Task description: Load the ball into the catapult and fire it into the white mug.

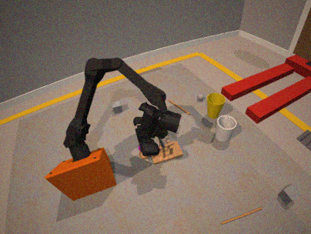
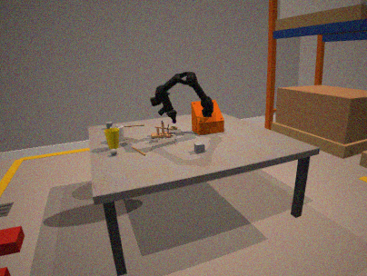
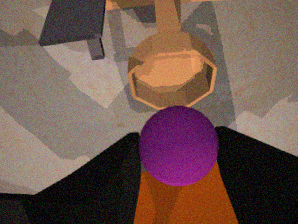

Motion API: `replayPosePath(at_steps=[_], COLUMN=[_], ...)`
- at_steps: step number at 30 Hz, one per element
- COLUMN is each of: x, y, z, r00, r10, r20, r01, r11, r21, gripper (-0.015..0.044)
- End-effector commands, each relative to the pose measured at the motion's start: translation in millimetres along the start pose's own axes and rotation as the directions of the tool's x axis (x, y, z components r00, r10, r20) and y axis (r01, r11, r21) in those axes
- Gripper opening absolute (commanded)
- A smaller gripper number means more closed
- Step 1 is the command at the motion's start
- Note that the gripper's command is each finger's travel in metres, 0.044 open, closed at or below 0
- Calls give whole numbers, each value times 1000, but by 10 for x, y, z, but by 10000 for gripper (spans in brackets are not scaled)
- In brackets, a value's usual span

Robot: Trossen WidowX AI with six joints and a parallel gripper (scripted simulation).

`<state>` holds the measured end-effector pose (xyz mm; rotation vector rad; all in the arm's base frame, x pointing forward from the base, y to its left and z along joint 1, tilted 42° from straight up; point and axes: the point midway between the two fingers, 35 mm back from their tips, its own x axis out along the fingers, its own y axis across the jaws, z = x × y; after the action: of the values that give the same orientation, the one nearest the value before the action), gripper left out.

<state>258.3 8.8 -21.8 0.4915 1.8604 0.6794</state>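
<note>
My gripper (image 3: pixel 177 139) is shut on the purple ball (image 3: pixel 178 146) (image 1: pixel 139 148). In the wrist view the ball lies just below the catapult's cup (image 3: pixel 172 75), overlapping its near rim in the picture; the cup looks empty. The wooden catapult (image 1: pixel 173 152) (image 2: pixel 162 134) stands on the table, its base partly hidden behind the gripper in the top view. The white mug (image 1: pixel 223 132) stands upright beyond the catapult's far end, partly hidden in the exterior view behind the yellow cup.
The yellow cup (image 1: pixel 215 105) (image 2: pixel 113 138) stands beside the mug, with a small grey ball (image 1: pixel 200 98) (image 2: pixel 114 152) near it. Grey blocks (image 1: pixel 118 107) (image 2: pixel 199 147) and thin sticks (image 1: pixel 242 215) (image 2: pixel 139 151) lie on the table (image 2: pixel 254 154). The arm stands on an orange base (image 1: pixel 88 177) (image 2: pixel 209 126).
</note>
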Motion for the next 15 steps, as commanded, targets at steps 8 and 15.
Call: replayPosePath(at_steps=[8, 15], x=[156, 240], y=[-19, -15], z=[45, 74], r00=[1000, 1000], r10=[0, 0], r20=[-11, -11], r01=[0, 0], r11=[1000, 1000], r21=[-10, -10], gripper=[0, 0])
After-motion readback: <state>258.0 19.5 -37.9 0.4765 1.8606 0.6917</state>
